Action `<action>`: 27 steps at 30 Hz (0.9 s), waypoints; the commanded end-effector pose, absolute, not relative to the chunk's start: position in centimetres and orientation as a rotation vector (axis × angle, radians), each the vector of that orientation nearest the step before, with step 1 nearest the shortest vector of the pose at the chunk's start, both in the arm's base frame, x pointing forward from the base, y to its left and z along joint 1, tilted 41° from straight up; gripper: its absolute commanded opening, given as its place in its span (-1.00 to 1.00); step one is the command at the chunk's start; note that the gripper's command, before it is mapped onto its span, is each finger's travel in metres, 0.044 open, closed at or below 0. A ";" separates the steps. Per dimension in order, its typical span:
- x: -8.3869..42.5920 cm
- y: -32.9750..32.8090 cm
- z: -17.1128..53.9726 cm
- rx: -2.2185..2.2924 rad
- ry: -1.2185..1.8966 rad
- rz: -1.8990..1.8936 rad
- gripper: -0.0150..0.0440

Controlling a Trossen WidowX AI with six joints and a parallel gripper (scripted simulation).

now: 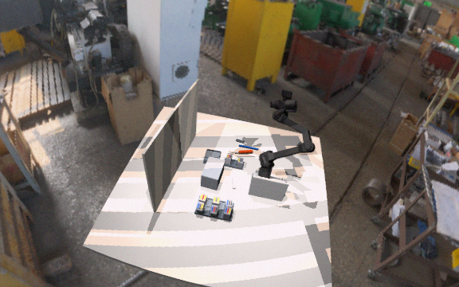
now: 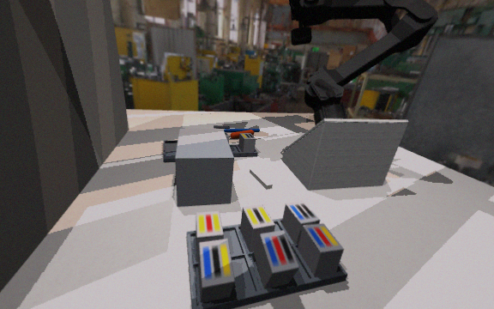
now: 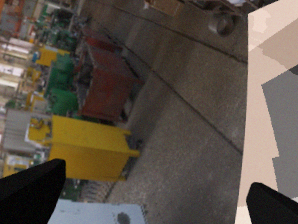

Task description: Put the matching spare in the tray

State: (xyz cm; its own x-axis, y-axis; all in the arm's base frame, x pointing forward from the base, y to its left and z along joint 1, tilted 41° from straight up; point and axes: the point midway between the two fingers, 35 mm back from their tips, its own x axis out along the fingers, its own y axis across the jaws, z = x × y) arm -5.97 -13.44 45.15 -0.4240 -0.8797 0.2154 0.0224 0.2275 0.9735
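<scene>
Containers: a six-block rack [image 1: 213, 216] [image 2: 268, 296] stands on the desk [image 1: 253, 247] [image 2: 114, 266] [image 3: 242, 200]. Its six striped blocks are arranged in two rows. Nearer the exterior view, the stripes read blue-black-yellow [image 2: 217, 268], blue-red-black [image 2: 278, 257] and blue-red-yellow [image 2: 321, 249]; the other row reads yellow-red-yellow [image 2: 209, 224], yellow-black-yellow [image 2: 257, 221] and blue-black-black [image 2: 302, 215]. A smaller holder [image 1: 235, 166] [image 2: 251, 154] bears a striped block [image 2: 247, 142], its code too small to read with certainty. Near it lies a dark tray [image 1: 212, 155] [image 2: 170, 151], partly hidden in the exterior view by a grey box [image 1: 212, 173] [image 2: 204, 180]; its full contents cannot be verified.

Claw [image 1: 278, 104] [image 2: 302, 36] [image 3: 160, 183]: raised well above the desk, fingers wide apart, nothing gripped or touched. Which item is the mounted unit cannot be established, nor can its code be read; the candidate spares are in the six-block rack, the matching one unidentified.

Count: one six-block rack, one smaller holder, one dark tray, one grey box, one sloped grey block [image 1: 268, 187] [image 2: 350, 154], one upright panel [image 1: 171, 147] [image 2: 50, 129], one orange-handled tool [image 1: 245, 151] [image 2: 242, 134], one blue rod [image 1: 249, 147] [image 2: 247, 130], one thin strip [image 1: 233, 183] [image 2: 261, 178].
</scene>
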 end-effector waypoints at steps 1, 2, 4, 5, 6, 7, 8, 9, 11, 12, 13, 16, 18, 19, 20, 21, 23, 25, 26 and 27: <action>-6.0 -13.4 45.2 0.815 -1.643 -1.322 0.95; -6.0 -13.4 45.2 0.815 -1.643 -1.322 1.00; -6.0 -13.4 45.2 0.815 -1.643 -1.322 1.00; -6.0 -13.4 45.2 0.815 -1.643 -1.322 1.00; -6.0 -13.4 45.2 0.815 -1.643 -1.322 1.00; -5.8 -13.5 45.2 0.811 -1.630 -1.323 1.00; -5.1 -13.8 45.3 0.801 -1.593 -1.324 1.00; -4.0 -14.2 45.5 0.781 -1.530 -1.324 1.00; -1.5 -15.0 46.4 0.740 -1.417 -1.329 1.00; -0.3 -15.4 46.7 0.721 -1.366 -1.331 1.00; 1.0 -15.8 47.1 0.702 -1.315 -1.331 1.00; 4.9 -16.7 47.8 0.645 -1.162 -1.326 1.00; 7.9 -17.2 48.0 0.624 -1.114 -1.260 1.00; 9.5 -17.4 48.0 0.605 -1.054 -1.255 1.00; 11.1 -17.6 48.0 0.586 -0.993 -1.248 1.00; 12.8 -17.7 47.8 0.567 -0.933 -1.241 1.00; 16.0 -17.8 47.4 0.528 -0.813 -1.223 1.00; 19.2 -17.7 46.7 0.489 -0.694 -1.200 1.00; 20.8 -17.6 46.2 0.469 -0.634 -1.188 1.00; 22.5 -17.4 45.7 0.448 -0.571 -1.173 1.00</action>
State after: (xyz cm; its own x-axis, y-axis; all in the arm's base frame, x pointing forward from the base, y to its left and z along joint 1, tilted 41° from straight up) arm 17.33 -17.81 47.14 0.1526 -0.9582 0.2420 0.6444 0.2822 0.7108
